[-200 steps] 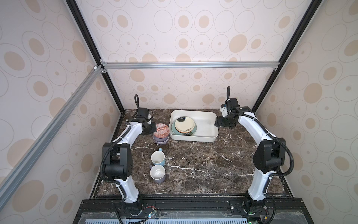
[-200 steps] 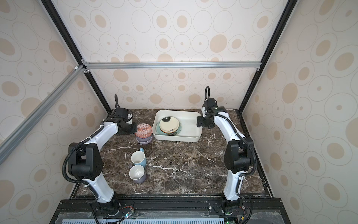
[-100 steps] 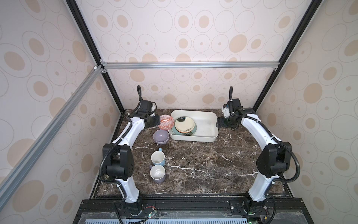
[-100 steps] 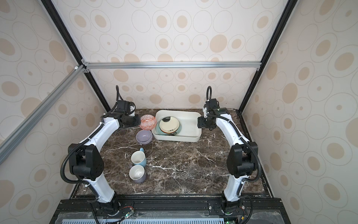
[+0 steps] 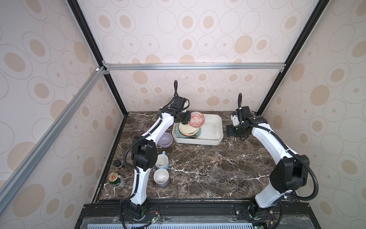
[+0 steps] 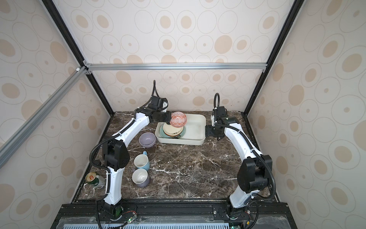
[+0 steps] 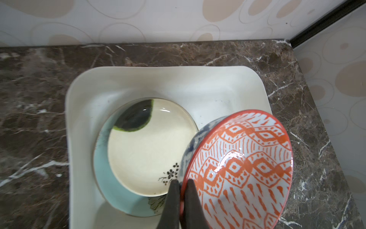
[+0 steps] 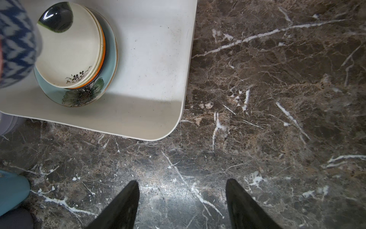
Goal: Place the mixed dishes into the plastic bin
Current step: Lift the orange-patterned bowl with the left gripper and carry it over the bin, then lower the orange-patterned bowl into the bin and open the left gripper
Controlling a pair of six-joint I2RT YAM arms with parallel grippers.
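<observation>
At the far left we see a green can point(image 5: 116, 180) standing upright and a small dark jar point(image 5: 119, 165) standing behind it, both at the edge of the brown, white-veined marble table point(image 5: 208, 168). Next come two glossy mugs, white inside: the lavender-grey mug point(image 5: 161, 178) nearer the front and the light-blue mug point(image 5: 162, 161) just behind it. Farther back a round lavender bowl point(image 5: 165, 138) sits upright on the marble, just beside the bin's left front corner.

The white plastic bin point(image 7: 217, 87) is a shallow rectangle with rounded corners and a smooth, faintly scuffed floor. In its left half lies the teal plate point(image 7: 102, 174), painted with a flower, and stacked on it the smaller cream plate point(image 7: 146, 154) with a black patch and a small dark blossom sprig. The bin's right half is bare.

The left arm reaches forward and bends inward over the bin. The left gripper point(image 7: 182, 181) is pinched tight on the red rim of the orange-patterned bowl point(image 7: 241, 164), which hangs tilted on edge above the plates; we see orange diamonds on its inner face and blue-and-white chevrons outside.

The right arm arches to the bin's right side, wrist turned downward. The right gripper point(image 8: 182, 181) hovers over bare marble just beside the bin, its dark tapered fingers spread wide, holding nothing.
</observation>
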